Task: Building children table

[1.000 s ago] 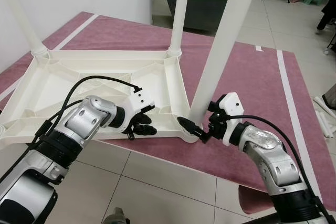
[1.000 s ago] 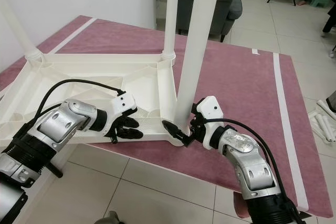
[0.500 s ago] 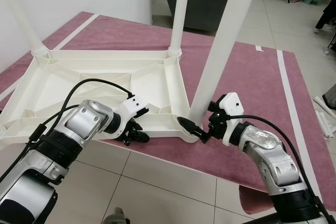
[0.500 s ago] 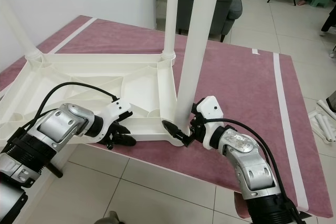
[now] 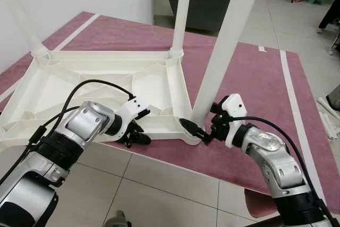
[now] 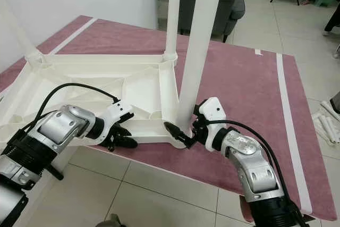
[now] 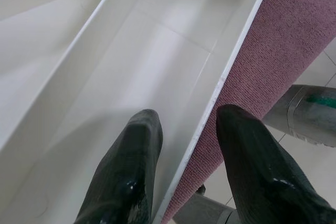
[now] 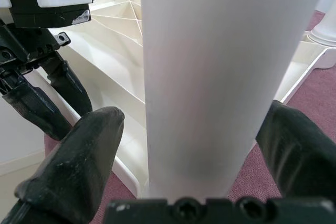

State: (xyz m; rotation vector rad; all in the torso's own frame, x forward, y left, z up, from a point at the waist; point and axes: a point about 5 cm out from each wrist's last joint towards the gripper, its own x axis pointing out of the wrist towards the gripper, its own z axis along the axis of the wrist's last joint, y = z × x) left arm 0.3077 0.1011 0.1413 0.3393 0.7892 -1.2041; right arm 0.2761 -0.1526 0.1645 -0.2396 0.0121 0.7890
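R jaws [image 5: 197, 131] around smooth round white plastic leg [image 5: 226, 51], L jaws [image 5: 139, 137] astride tabletop rim [image 5: 154, 133]

Both silver arms extend forward and inward at low height, elbows bent. Left tool [image 5: 137, 138]: black fingers [image 7: 128, 171] parted, pointing toward the robot's right. Right tool [image 5: 198, 131]: fingers [image 8: 79, 166] spread wide apart, pointing toward the robot's left; white wrist housing sits above the forearm.
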